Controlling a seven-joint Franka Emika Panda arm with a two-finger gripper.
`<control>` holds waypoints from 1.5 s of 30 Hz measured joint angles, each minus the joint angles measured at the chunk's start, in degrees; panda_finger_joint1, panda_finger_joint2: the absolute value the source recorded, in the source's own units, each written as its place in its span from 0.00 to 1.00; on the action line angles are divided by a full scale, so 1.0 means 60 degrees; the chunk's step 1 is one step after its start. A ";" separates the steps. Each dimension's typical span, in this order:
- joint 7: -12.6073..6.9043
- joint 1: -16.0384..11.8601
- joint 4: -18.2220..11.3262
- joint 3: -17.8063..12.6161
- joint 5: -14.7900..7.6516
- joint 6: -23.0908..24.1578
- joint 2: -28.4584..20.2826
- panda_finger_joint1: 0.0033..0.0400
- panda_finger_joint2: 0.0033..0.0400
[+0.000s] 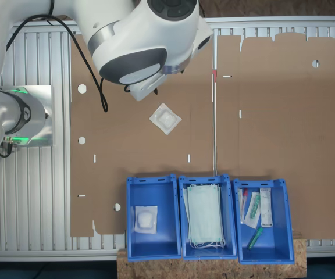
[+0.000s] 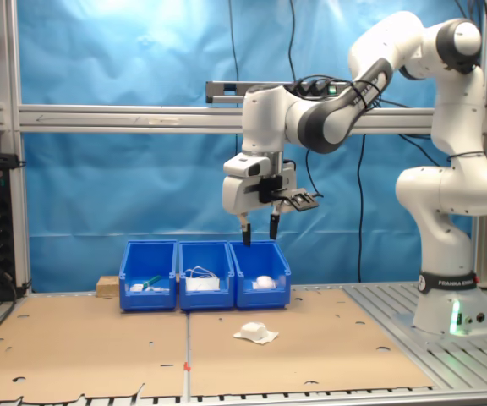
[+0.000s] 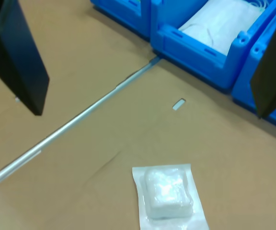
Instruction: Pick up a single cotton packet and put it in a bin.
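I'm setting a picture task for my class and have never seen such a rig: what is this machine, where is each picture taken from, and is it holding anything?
It is one white robot arm with a two-fingered hand. The first exterior view looks straight down, the second exterior view looks from the front, and the wrist view looks down between the fingers. On the brown cardboard lies a cotton packet, alone. Behind it stand three blue bins; one bin holds a similar white packet. The hand hangs open above the cardboard, holding nothing.
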 joint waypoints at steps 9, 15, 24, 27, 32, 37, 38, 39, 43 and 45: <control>-0.0589 0.0000 -0.0726 -0.0469 0.0092 0.1369 0.0499 1.00 1.00; -0.0917 0.0000 -0.0987 -0.0642 0.0129 0.2277 0.1061 1.00 1.00; -0.1339 0.0000 -0.1104 -0.0849 0.0151 0.3585 0.2000 1.00 1.00; -0.1461 -0.0004 -0.1127 -0.0905 0.0158 0.3989 0.2297 1.00 1.00; -0.1625 -0.0037 -0.1161 -0.0958 0.0166 0.4539 0.2731 1.00 1.00; -0.1796 -0.0123 -0.1177 -0.0967 0.0172 0.5006 0.3123 1.00 1.00; -0.1816 -0.0142 -0.1177 -0.0968 0.0173 0.5072 0.3177 1.00 1.00; -0.1835 -0.0163 -0.1177 -0.0968 0.0174 0.5133 0.3229 1.00 1.00; -0.1899 -0.0268 -0.1177 -0.0971 0.0176 0.5402 0.3436 1.00 1.00; -0.1946 -0.0328 -0.1177 -0.0971 0.0179 0.5548 0.3554 1.00 1.00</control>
